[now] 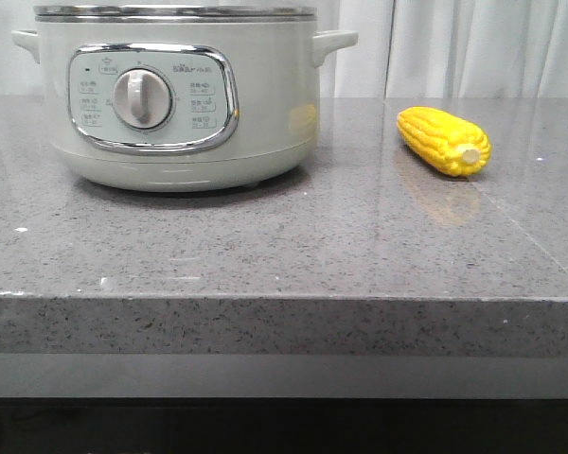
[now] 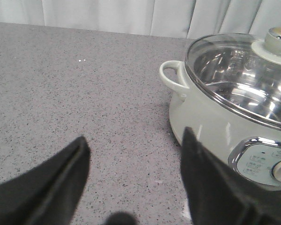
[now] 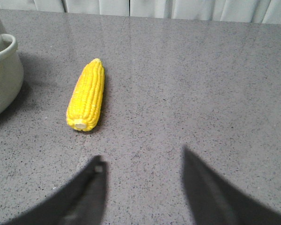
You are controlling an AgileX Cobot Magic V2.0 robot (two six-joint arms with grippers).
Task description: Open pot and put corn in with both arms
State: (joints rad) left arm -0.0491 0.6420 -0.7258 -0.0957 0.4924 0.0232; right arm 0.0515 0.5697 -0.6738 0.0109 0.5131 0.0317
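Both claws are open and empty. The corn [image 3: 86, 95] lies at 11 o'clock from the right claw [image 3: 143, 187], long axis pointing about 12. The lid [image 2: 243, 75] sits at 2 o'clock from the left claw [image 2: 133, 178].

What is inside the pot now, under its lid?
Through the glass lid, the pot shows only a shiny metal inner wall; no food is visible. The lid is on. The floor and far side are not clearly visible. The corn lies outside on the table.
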